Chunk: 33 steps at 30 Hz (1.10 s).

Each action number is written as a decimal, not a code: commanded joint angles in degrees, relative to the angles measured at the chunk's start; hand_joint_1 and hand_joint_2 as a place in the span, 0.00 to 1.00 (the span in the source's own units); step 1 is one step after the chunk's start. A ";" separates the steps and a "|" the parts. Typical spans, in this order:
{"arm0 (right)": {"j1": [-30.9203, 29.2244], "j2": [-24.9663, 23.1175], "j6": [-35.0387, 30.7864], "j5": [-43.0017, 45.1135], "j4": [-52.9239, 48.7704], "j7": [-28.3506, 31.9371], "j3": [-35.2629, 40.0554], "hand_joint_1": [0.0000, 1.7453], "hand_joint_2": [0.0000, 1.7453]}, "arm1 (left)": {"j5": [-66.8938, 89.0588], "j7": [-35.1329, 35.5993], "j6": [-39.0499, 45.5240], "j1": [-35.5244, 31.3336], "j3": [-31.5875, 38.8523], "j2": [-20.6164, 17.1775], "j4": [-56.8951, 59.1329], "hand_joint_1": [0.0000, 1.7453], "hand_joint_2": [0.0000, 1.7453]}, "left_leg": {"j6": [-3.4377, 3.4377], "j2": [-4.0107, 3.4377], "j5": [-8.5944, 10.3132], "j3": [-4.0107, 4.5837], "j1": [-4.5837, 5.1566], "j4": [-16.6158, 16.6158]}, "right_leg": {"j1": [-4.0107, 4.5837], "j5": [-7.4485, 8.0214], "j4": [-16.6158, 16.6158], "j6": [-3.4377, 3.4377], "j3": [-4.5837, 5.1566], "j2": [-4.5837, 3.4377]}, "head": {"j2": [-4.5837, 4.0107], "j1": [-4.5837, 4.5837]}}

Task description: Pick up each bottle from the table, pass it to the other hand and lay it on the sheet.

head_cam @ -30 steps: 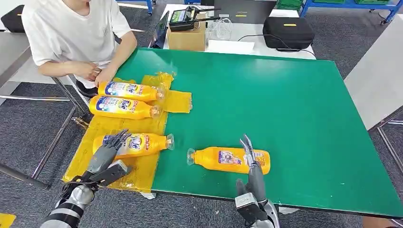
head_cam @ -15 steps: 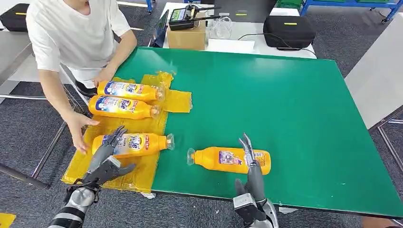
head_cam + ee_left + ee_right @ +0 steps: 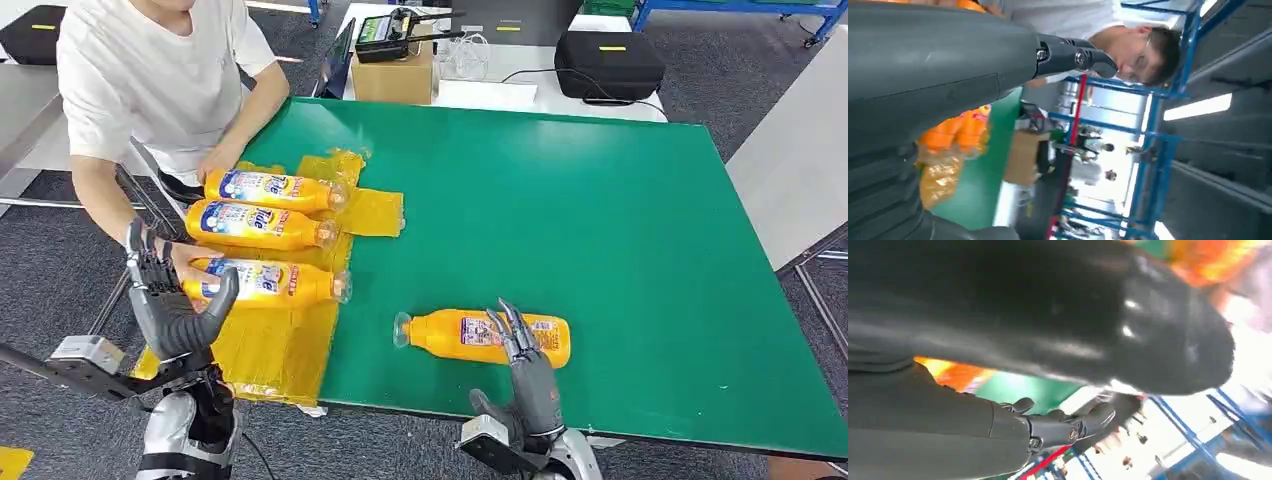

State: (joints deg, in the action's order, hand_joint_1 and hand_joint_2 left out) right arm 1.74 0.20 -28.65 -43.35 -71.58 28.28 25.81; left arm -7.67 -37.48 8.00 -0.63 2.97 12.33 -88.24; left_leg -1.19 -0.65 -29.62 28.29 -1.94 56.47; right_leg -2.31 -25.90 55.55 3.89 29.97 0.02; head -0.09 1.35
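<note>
Three orange bottles lie side by side on the yellow sheet beyond my left fingers; a fourth orange bottle lies on its side just past my right fingertips.

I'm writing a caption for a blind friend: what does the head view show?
Three orange bottles lie on a yellow sheet at the left of a green table, and a fourth bottle lies on the bare green. The left robot hand is raised open by the sheet, the right robot hand reaches toward the fourth bottle, and a person handles the nearest sheet bottle.
</note>
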 commanded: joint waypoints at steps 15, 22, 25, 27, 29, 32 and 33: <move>-8.91 6.26 5.38 -12.82 8.94 -8.55 -7.55 0.00 1.00 | -0.62 1.87 -2.48 0.98 -10.68 0.22 -6.92 0.00 1.00 | 0.22 -0.05 0.02 -0.18 0.01 -0.17 | 0.06 0.09 -0.21 -0.28 -0.15 -0.12 | 0.00 0.00; -15.35 4.60 9.08 -10.48 17.91 -6.32 -4.51 0.00 1.00 | -1.44 2.93 -5.08 -1.24 -12.83 0.26 -3.54 0.00 1.00 | 0.18 -0.04 0.05 -0.19 -0.01 -0.17 | 0.06 0.10 -0.21 -0.24 -0.19 -0.09 | 0.00 0.00; -15.13 4.67 8.81 -10.49 17.98 -6.18 -4.50 0.00 1.00 | -1.45 2.95 -5.08 -1.23 -12.76 0.17 -3.64 0.00 1.00 | 0.18 0.01 0.03 -0.22 0.00 -0.19 | 0.06 0.05 -0.20 -0.28 -0.22 -0.04 | 0.00 0.00; -15.13 4.67 8.81 -10.49 17.98 -6.18 -4.50 0.00 1.00 | -1.45 2.95 -5.08 -1.23 -12.76 0.17 -3.64 0.00 1.00 | 0.17 0.01 0.00 -0.28 -0.01 -0.21 | 0.08 0.03 -0.21 -0.29 -0.26 -0.06 | 0.00 0.02; -15.45 4.61 9.18 -10.47 18.77 -6.20 -4.18 0.00 1.00 | -1.43 2.96 -5.21 -1.12 -12.91 0.06 -3.93 0.00 1.00 | 0.16 0.05 0.01 -0.20 -0.01 -0.14 | 0.07 0.02 -0.17 -0.23 -0.20 -0.01 | 0.00 0.02; -18.09 3.17 10.04 -10.66 23.38 -5.51 -2.08 0.00 1.00 | -1.37 3.09 -5.60 -1.92 -13.77 -0.01 -2.95 0.00 1.00 | 0.21 -0.04 0.02 -0.21 0.00 -0.18 | 0.07 0.07 -0.21 -0.27 -0.21 -0.11 | 0.00 0.02; -19.14 2.69 9.86 -11.39 25.59 -5.67 -1.04 0.00 1.00 | -1.23 3.12 -5.80 -2.25 -14.11 -0.23 -2.34 0.00 1.00 | 0.15 -0.07 0.02 -0.12 0.01 -0.10 | 0.03 0.07 -0.11 -0.18 -0.10 -0.13 | 0.00 0.02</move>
State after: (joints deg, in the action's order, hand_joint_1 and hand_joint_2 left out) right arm -10.64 5.11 -19.80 -54.21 -58.55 21.88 19.87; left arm -9.05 -34.71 2.73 0.34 -9.31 13.57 -95.76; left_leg -1.18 -0.65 -29.61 28.36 -1.93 56.49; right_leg -2.31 -25.89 55.56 3.90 30.00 0.00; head -0.09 1.38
